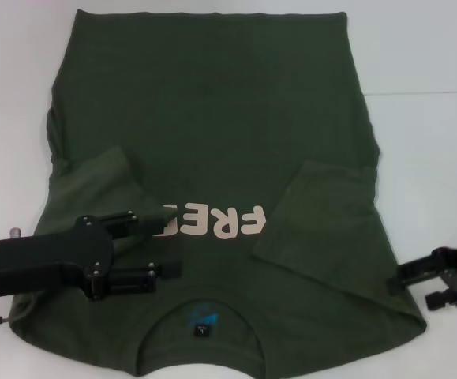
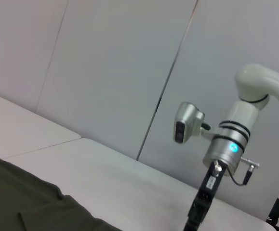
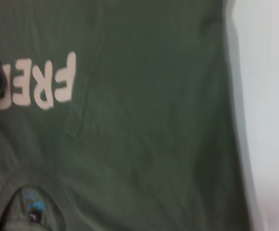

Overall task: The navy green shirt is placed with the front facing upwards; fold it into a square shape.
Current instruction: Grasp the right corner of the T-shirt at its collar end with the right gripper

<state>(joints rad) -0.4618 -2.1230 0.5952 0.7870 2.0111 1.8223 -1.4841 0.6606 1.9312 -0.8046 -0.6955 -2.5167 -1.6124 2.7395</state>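
The navy green shirt (image 1: 212, 134) lies flat on the white table (image 1: 433, 142), front up, its collar (image 1: 204, 324) at the near edge and its hem at the far side, the cream lettering (image 1: 216, 221) across the chest. Both short sleeves are already turned inward onto the body: the left sleeve (image 1: 106, 181) and the right sleeve (image 1: 319, 213) lie as angled flaps beside the lettering. The left end effector (image 1: 169, 245) hovers well above the chest just left of the lettering, its fingers spread apart and holding nothing. The right end effector (image 1: 398, 286) sits at the shirt's near right edge, fingers also apart and empty. The sleeve-folding step looks finished, so the task seems roughly at its middle. The next move probably calls for both end effectors to pinch the cloth at the collar end or along a side edge and carry it over the body evenly, keeping the tucked sleeves from slipping out.
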